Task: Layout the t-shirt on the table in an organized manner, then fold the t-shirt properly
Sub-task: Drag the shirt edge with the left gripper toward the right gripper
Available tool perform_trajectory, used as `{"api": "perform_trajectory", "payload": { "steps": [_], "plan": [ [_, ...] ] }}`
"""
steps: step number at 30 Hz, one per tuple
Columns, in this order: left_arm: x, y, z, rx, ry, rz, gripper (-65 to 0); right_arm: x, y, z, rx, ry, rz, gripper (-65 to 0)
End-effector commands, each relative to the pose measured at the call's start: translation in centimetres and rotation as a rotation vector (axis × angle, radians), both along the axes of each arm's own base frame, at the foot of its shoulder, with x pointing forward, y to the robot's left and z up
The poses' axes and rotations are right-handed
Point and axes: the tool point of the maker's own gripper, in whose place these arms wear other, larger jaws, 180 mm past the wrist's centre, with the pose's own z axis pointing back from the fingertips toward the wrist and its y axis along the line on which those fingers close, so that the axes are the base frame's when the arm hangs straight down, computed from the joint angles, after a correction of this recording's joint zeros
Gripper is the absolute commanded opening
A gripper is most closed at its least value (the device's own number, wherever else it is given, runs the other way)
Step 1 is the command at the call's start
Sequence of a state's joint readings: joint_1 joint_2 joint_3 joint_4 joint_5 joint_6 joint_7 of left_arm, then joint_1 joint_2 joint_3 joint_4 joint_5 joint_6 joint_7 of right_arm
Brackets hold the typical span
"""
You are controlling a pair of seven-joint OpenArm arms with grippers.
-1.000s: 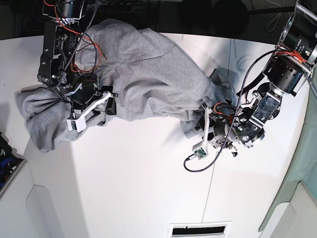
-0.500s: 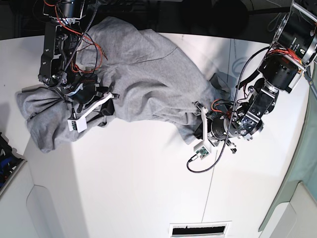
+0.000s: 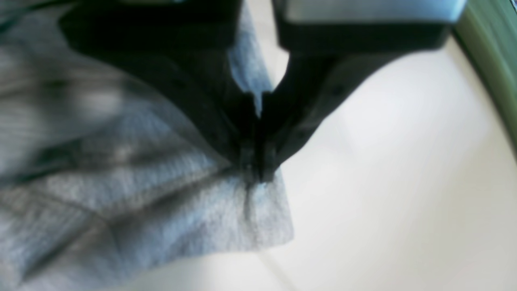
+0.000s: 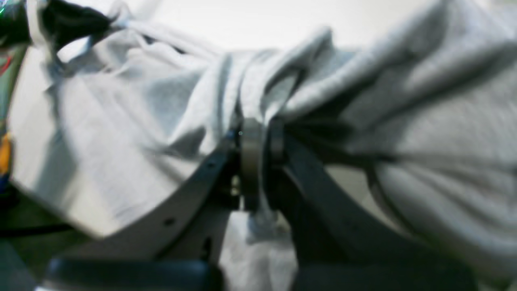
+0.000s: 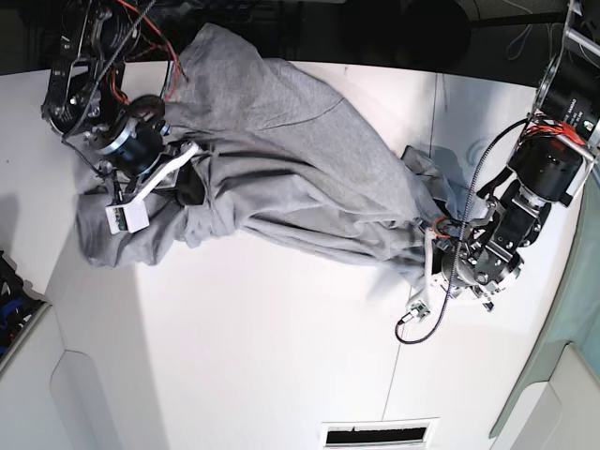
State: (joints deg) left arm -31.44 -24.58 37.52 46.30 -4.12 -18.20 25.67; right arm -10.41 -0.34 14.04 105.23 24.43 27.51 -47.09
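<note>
A: Where was the large heather-grey cotton t-shirt (image 5: 281, 159) found?

B: It was seen stretched in a crumpled band across the wide matte white surface (image 5: 262, 347), bunched and creased, with one end draped over the surface's edge in the base view.

A: How was the left hand (image 3: 258, 169) set?

B: Its black fingers (image 3: 291, 133) were pressed together on a corner of the grey fabric, just above the white top; the view was blurred.

A: And the right hand (image 4: 258, 141)?

B: It was clamped on a gathered fold of the same shirt, from which creases were seen fanning out to both sides. The two hands were held well apart.
</note>
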Motion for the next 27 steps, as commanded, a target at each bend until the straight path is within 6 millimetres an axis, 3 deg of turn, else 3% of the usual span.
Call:
{"api": "perform_trajectory", "payload": {
  "steps": [1, 7, 11, 13, 16, 18, 22, 27],
  "plan": [
    [2.0, 1.6, 2.1, 0.027, -0.050, 0.033, -65.0, 0.1, 0.0, 1.6, 0.016, -0.057, 0.005, -65.0],
    [3.0, 4.1, 2.7, 0.056, -0.041, 0.092, -65.0, -4.8, 0.3, 1.3, 0.019, -0.023, 0.042, -65.0],
    [3.1, 4.4, 2.9, 0.061, -0.043, 0.097, -65.0, -5.9, 0.1, 0.8, 0.027, -0.019, 0.019, -65.0],
    [3.2, 4.3, 3.1, 0.057, -0.045, 0.096, -65.0, -5.9, 0.1, 0.7, 0.023, -0.019, 0.019, -63.8],
    [3.1, 3.6, 3.2, 0.019, -0.013, 0.104, -65.0, -5.8, -0.1, 0.6, 0.007, -0.017, 0.017, -41.2],
    [2.9, 2.9, 3.5, -0.006, 0.015, 0.103, -63.5, -5.6, -0.1, 0.7, 0.005, -0.022, 0.018, -34.6],
    [3.6, 1.3, 6.1, -0.066, -0.007, 0.072, -51.5, -3.9, -0.1, 2.0, 0.018, -0.086, 0.006, -34.6],
    [4.2, -0.3, 11.2, -0.165, -0.085, 0.007, -49.4, -0.8, -0.3, 3.9, 0.016, -0.164, -0.021, -34.6]
  ]
}}
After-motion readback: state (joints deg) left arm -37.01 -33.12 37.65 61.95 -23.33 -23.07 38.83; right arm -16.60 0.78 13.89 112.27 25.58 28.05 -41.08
